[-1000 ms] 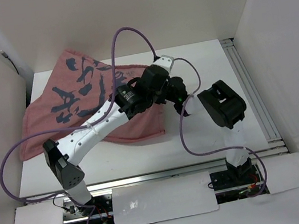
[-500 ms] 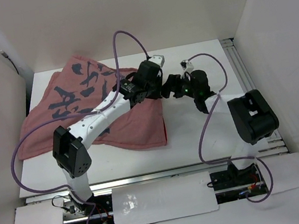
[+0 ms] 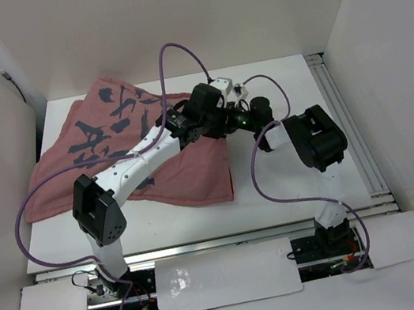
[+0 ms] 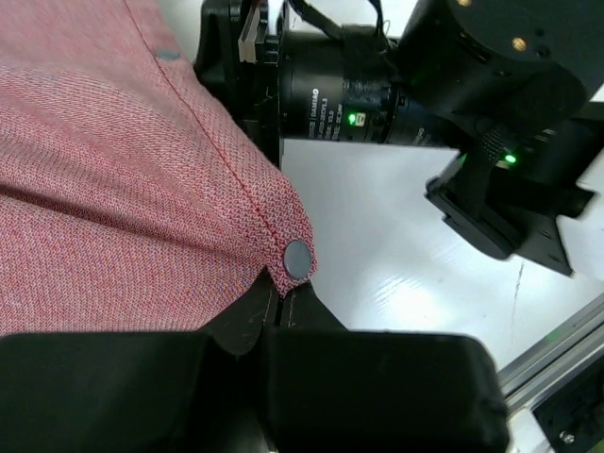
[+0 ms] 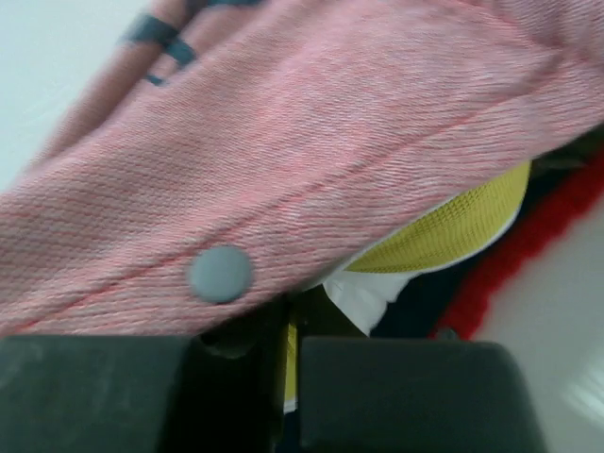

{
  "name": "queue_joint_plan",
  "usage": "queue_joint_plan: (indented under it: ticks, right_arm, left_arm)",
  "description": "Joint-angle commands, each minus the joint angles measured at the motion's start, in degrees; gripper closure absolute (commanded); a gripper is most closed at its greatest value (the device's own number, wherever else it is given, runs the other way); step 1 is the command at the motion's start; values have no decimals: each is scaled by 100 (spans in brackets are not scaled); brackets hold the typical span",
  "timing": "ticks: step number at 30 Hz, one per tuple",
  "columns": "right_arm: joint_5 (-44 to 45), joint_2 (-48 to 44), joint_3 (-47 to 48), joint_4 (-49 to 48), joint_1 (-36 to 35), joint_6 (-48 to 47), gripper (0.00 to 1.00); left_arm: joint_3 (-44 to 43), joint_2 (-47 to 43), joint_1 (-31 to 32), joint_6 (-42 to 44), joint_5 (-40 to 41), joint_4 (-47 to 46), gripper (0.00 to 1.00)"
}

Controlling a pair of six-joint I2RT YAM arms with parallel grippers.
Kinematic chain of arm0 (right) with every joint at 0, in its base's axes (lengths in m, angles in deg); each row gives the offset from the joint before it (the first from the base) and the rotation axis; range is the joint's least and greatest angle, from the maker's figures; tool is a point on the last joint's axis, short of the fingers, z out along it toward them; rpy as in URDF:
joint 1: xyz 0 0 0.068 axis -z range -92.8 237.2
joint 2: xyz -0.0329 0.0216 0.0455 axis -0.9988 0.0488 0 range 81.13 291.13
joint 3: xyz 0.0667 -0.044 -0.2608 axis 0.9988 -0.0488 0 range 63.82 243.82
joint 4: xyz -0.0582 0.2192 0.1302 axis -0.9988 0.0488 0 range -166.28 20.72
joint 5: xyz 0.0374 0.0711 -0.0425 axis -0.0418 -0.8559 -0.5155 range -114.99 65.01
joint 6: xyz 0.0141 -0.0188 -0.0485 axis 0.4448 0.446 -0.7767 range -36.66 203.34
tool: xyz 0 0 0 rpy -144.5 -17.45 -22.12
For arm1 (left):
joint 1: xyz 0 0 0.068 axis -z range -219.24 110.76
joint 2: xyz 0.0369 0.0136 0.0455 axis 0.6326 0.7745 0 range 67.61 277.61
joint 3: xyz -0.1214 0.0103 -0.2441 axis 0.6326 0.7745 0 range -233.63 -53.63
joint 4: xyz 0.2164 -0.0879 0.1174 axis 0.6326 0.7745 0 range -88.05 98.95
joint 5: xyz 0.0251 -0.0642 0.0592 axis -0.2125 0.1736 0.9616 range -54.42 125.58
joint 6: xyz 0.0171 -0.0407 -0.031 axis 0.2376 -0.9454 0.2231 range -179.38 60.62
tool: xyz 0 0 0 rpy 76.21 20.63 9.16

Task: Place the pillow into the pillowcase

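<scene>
The pillowcase (image 3: pixel 57 169) lies over the left half of the table, faded pink side up with dark markings. The pillow does not show from above. My left gripper (image 4: pixel 279 294) is shut on the pillowcase (image 4: pixel 113 189) hem, just below a grey snap button (image 4: pixel 297 258). My right gripper (image 5: pixel 291 326) sits at the case's open right edge, close to the left one. It is shut, with a sliver of the pillow's yellow edge (image 5: pixel 462 226) between its fingers. The pink hem (image 5: pixel 311 142) and its snap (image 5: pixel 220 274) drape over it. A white tag (image 5: pixel 363 293) hangs beside the jaws.
White walls close the table in at the back and on both sides. An aluminium rail (image 3: pixel 346 122) runs along the right side and another along the front edge (image 3: pixel 206 243). Purple cables (image 3: pixel 172 49) loop above both arms. Bare white table (image 3: pixel 292 180) lies right of the case.
The right arm swung out to the right, then came back left to the case's opening, and its jaws went from open to shut. The left arm shifted the case's edge slightly.
</scene>
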Motion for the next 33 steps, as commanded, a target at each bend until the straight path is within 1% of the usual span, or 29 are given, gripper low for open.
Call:
queue_joint_plan:
  ticks: [1,2,3,4,5,6,7,8,10,11,13,14,15,18,21,22,23,24,25,27,28,30,31,32,33]
  right_arm:
    - [-626,219,226,-2232,-84,617,100]
    - [-740,141,50,-3098,-137,734,100]
    - [-793,27,-343,-3428,-137,839,100]
    - [-793,-122,-538,-3649,-137,962,100]
    - [-863,-480,-732,-3843,-137,1033,100]
    - [-864,-675,-1151,-4280,-207,1121,100]
    - [-864,-843,-1355,-4563,-268,1174,100]
    - [-812,-1114,-1505,-4774,-330,1174,100]
    - [-487,-1196,-1595,-4620,-628,895,100]
    - [-486,-1126,-1543,-4618,-629,893,100]
    - [-180,-872,-1349,-4889,-682,963,100]
    - [-39,-540,-1288,-5117,-682,1259,100]
    - [223,-363,-1200,-5546,-682,1393,100]
    - [682,251,-761,-5437,-682,1639,100]
    - [1043,631,-514,-4700,-682,1615,100]
    - [1200,632,-514,-4280,-682,1562,95]
    - [1280,684,-566,-4162,-682,1430,85]
    - [1281,685,-627,-4161,-682,1429,85]
    - [1281,685,-698,-4161,-682,1429,67]
    - [1001,685,-873,-4284,-560,1429,54]
    - [765,537,-952,-4415,-507,1594,48]
    - [526,317,-1321,-4495,-322,1718,42]
    - [420,11,-1453,-4495,-252,1850,40]
    - [141,-183,-1585,-4495,-182,1851,36]
    - [25,-394,-1864,-4382,-33,1903,30]
  left_arm:
    - [-239,-346,245,204,-468,-78,100]
    - [-239,-399,343,283,-300,-25,100]
    - [-187,-539,439,284,-168,-24,100]
    - [-187,-610,614,354,-89,37,100]
    - [-117,-698,694,354,-36,107,100]
    - [-116,-864,765,354,-35,108,100]
    - [-116,-952,931,354,-113,186,100]
    - [-116,-1040,1011,354,-166,187,100]
    - [-116,-1251,1317,354,-167,187,100]
    - [-169,-1252,1415,354,-167,187,100]
    - [-169,-1331,1582,354,-167,248,100]
    - [-221,-1392,1696,276,-167,326,100]
    - [-170,-1393,1697,223,-219,327,100]
    - [-11,-1393,1697,91,-526,327,100]
    - [191,-1393,1697,-32,-527,380,100]
    - [304,-1393,1697,-32,-527,380,100]
    - [419,-1393,1697,-102,-458,380,100]
    - [420,-1393,1697,-103,-352,380,100]
    - [524,-1393,1697,-103,-291,380,100]
    - [586,-1332,1697,-164,-159,380,100]
    - [587,-1331,1602,-234,-106,380,100]
    - [657,-1191,1321,-295,-105,380,100]
    - [718,-1138,1189,-400,-53,380,100]
    - [771,-1077,1057,-401,-53,380,100]
    - [771,-1016,916,-454,-122,380,100]
